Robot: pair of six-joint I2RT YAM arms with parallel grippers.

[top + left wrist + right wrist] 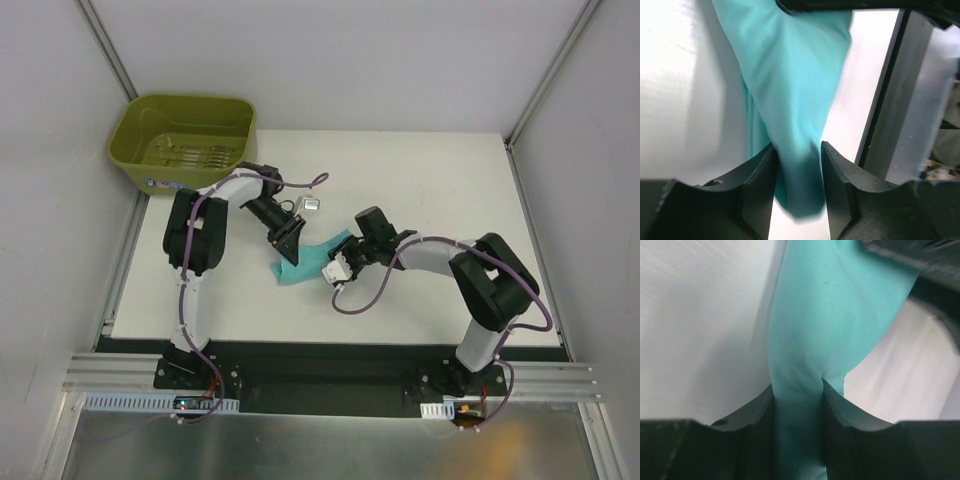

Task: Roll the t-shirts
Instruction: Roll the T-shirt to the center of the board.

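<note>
The teal-green t-shirt (303,264) sits near the middle of the white worktop (430,180) as a small crumpled bunch, strung between the two arms. The olive tub (128,138) is well apart, at the far left corner.

The left gripper (290,246) is closed down to a narrow gap with a fold of cloth pinched in it. The right gripper (338,268) is clamped on another fold in the same way. Both wrist views show fabric running taut from one gripper toward the other.

No finished roll shows yet, so this looks like the rolling step: getting the shirt folded or rolled up. The next move probably calls for letting go with the left gripper and gathering the cloth into a shorter, more compact bundle. Whether the bunch hangs clear of the worktop cannot be told.
</note>
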